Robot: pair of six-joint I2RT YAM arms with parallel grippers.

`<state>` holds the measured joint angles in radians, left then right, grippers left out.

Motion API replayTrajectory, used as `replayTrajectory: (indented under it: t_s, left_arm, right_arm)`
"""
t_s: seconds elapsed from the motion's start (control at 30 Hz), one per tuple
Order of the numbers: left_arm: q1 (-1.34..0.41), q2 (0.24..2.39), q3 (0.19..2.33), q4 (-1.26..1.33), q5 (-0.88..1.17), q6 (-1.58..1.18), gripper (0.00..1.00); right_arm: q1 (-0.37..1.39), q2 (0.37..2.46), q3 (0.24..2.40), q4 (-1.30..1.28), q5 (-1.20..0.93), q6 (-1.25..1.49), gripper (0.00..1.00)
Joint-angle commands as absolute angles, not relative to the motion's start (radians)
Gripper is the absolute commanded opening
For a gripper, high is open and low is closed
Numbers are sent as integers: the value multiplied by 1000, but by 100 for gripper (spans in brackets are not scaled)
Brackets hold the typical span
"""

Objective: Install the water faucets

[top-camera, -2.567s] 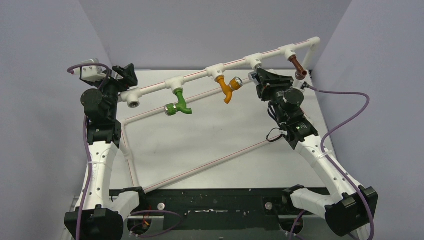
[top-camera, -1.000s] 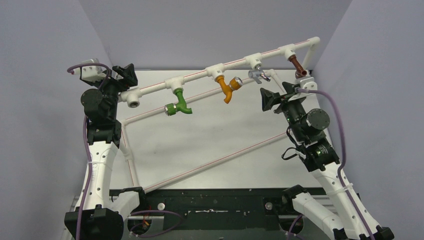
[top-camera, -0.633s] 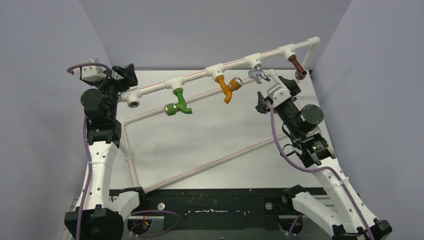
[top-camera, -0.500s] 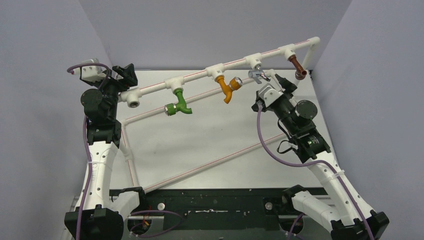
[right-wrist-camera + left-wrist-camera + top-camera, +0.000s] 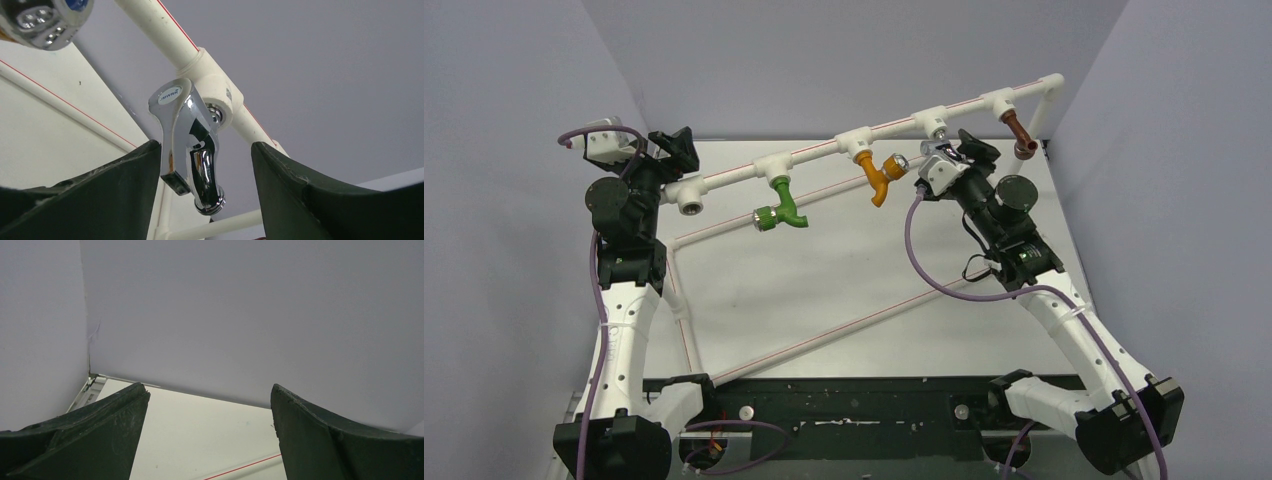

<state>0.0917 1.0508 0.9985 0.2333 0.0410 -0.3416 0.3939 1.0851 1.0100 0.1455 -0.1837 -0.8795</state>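
The chrome water faucet (image 5: 190,145) hangs from a white tee fitting (image 5: 215,90) on the raised white pipe (image 5: 824,150), spout pointing down. My right gripper (image 5: 205,144) stands open around it. The left finger (image 5: 140,175) is close against the faucet's lever side, while the right finger (image 5: 290,180) stays clear of the spout with a gap. From above, the right gripper (image 5: 951,152) and its wrist hide most of this faucet. My left gripper (image 5: 208,387) is wide open and empty, held up beside the pipe's left end (image 5: 674,148).
A green tap (image 5: 782,208), an orange tap (image 5: 882,178) and a brown tap (image 5: 1021,135) hang from the same pipe. An open socket (image 5: 690,207) sits at the pipe's left end. Thin white pipes (image 5: 844,325) with red stripes lie on the table. Grey walls enclose three sides.
My right arm has swung back from the right towards the pipe and turned its wrist, bringing its jaws to either side of the chrome faucet and narrowing them. The left arm has not moved.
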Motion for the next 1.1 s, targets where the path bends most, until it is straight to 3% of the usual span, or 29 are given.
replayTrajectory:
  t_s: [0.0, 0.17, 0.37, 0.43, 0.8, 1.07]
  left_arm:
    - [109, 1134, 906, -39, 90, -353, 90]
    - [112, 1137, 906, -39, 92, -356, 90]
    - [113, 1137, 906, -40, 92, -355, 90]
    - [115, 1137, 907, -39, 92, -355, 90]
    - [117, 1138, 906, -39, 99, -359, 90]
    - [117, 1137, 905, -38, 101, -360, 90]
  right_arm:
    - [400, 1108, 1068, 250, -184, -865, 63]
    - [401, 1135, 1073, 293, -191, -803, 46]
    - [403, 1143, 1057, 356, -200, -691, 8]
    - [410, 1142, 1050, 371, -194, -653, 0]
    - [417, 1083, 947, 566, -18, -114, 0]
    - [416, 1059, 959, 485, 171, 396, 0]
